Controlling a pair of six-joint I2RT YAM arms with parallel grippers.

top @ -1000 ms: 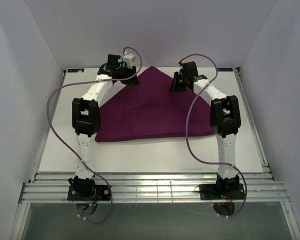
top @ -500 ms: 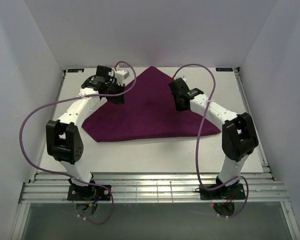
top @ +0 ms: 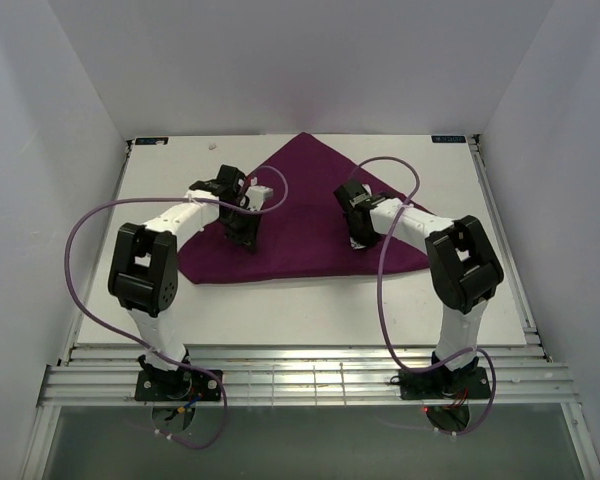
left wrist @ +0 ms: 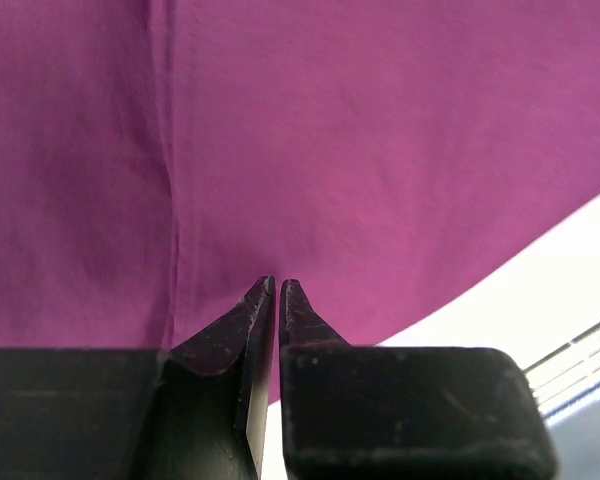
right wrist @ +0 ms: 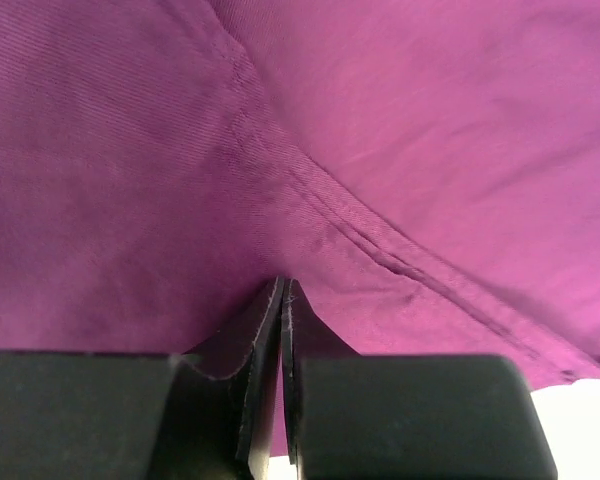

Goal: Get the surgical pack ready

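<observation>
The deep-purple cloth lies flat on the white table, folded into a triangle with its point at the far side. My left gripper is shut, tips down over the cloth's near-left part; the left wrist view shows its tips right above plain cloth, holding nothing. My right gripper is shut over the cloth's near-right part; in the right wrist view its tips rest at the cloth beside a stitched hem. No steel tray, instruments or gauze are in view.
White walls enclose the table on three sides. A slatted metal rail runs along the near edge by the arm bases. Purple cables loop from both arms. Bare table shows beside the cloth's near edge.
Both grippers have moved from the cloth's far corners toward me across it, and now sit near its front edge. The cloth's near-left corner looks slightly drawn in.
</observation>
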